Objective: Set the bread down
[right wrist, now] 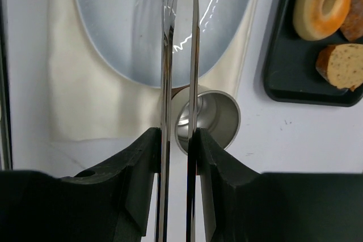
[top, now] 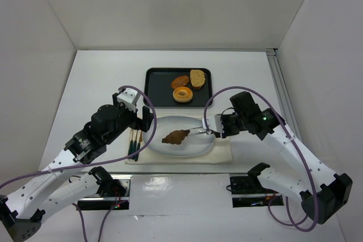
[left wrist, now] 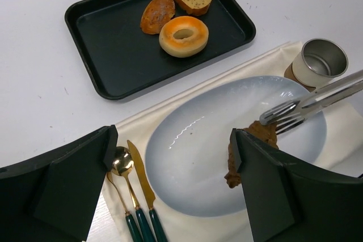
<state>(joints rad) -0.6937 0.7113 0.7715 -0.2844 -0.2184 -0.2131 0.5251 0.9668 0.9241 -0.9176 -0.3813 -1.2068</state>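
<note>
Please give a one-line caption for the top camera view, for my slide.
Right gripper shut on metal tongs, with tips at the bread on the plate; left gripper open nearby.

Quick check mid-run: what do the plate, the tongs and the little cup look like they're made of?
The plate: likely glazed ceramic, pale blue-grey, with sharp glossy highlights. The tongs: polished metal, probably stainless steel, mirror-bright arms. The cup: brushed metal, silvery, duller sheen inside.
</note>
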